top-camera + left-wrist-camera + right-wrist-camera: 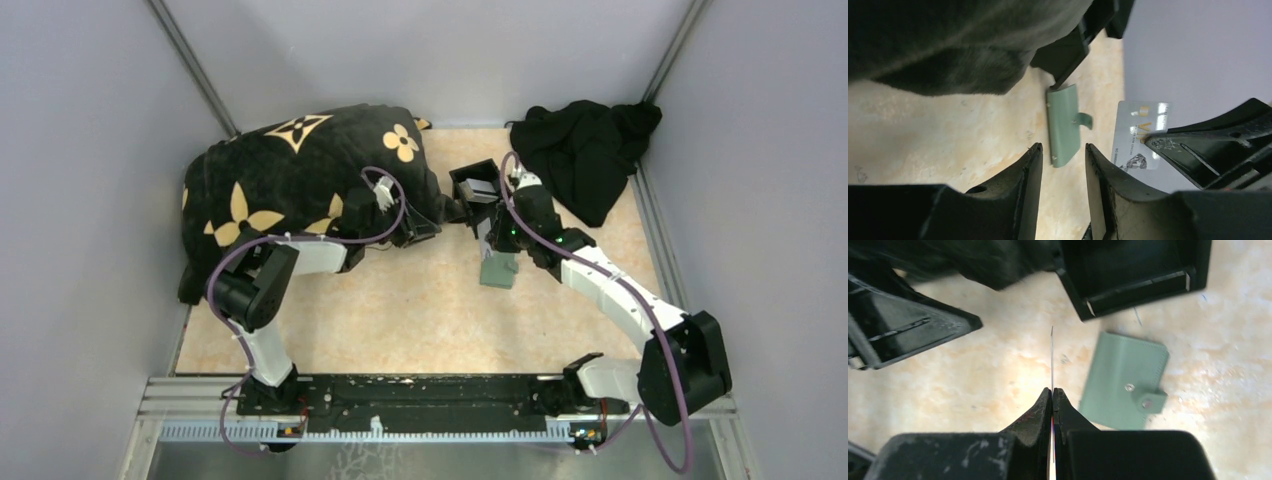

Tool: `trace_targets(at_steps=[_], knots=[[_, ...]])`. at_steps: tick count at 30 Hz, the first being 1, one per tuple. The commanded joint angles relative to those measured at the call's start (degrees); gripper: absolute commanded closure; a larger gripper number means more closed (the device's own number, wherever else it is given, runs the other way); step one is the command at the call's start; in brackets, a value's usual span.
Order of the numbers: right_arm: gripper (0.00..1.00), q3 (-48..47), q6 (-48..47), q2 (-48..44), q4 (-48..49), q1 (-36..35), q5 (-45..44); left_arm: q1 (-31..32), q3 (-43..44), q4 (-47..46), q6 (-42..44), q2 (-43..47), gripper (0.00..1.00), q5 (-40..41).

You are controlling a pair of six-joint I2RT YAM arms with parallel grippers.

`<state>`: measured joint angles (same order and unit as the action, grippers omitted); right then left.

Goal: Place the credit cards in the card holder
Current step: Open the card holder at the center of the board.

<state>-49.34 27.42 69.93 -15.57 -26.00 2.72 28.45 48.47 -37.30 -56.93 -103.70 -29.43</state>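
Observation:
The sage green card holder (pixel 498 271) lies flat on the table, snap tab to one side; it also shows in the left wrist view (pixel 1064 125) and the right wrist view (pixel 1123 382). My right gripper (pixel 1052 390) is shut on a credit card (pixel 1052 357), seen edge-on, held above the table just left of the holder. The same silvery card (pixel 1140 135) shows face-on in the left wrist view. My left gripper (pixel 1063 152) is open and empty, aimed at the holder from the left. More cards sit in the black box (pixel 478 183).
A black pillow with gold flowers (pixel 300 180) fills the back left, against the left arm. A black cloth (pixel 585 150) lies at the back right. The black open-topped box (pixel 1133 275) stands just behind the holder. Grey walls close in both sides.

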Motion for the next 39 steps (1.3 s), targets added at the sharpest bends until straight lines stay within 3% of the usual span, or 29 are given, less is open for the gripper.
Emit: trace_targets(at_steps=[1,8,23,39], knots=[[1.00,-1.8,-3.3,1.5,-6.0,-1.8,-7.7,3.2,3.4,13.3,7.6,0.3,0.58,7.2],[1.00,-1.3,-3.2,3.7,-7.3,-2.6,-10.8,6.6,6.6,19.2,10.7,-0.4,0.59,10.7],[1.00,1.2,-0.6,7.9,-9.0,-2.8,-16.0,11.1,12.2,22.5,12.5,-6.8,0.60,12.1],[1.00,4.6,0.6,4.2,-9.6,1.0,-19.4,14.1,18.6,25.9,13.9,-12.3,0.61,12.0]])
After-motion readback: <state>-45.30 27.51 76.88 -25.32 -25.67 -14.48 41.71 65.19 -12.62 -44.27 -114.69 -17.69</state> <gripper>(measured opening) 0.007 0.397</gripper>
